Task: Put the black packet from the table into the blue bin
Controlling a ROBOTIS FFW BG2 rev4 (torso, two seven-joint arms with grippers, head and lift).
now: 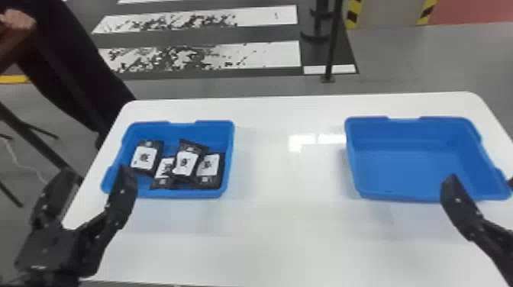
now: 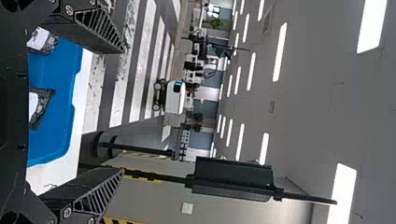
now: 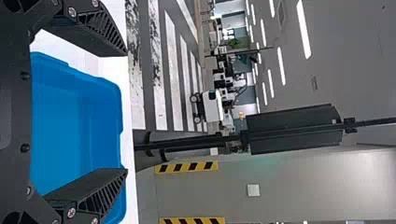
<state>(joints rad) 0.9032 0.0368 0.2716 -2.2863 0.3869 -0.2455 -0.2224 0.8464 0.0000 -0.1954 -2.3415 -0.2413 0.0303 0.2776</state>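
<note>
Black packets point(image 1: 185, 164) outside left jaws

Head cam's up high, looking forward and down over most of the table point(image 1: 286, 232). Wrist cams sit closer, turned sideways: left faces out past the left bin point(image 1: 183, 194), right past the right bin point(image 1: 404, 168). All three catch the floor stripes point(image 1: 267, 57).
</note>
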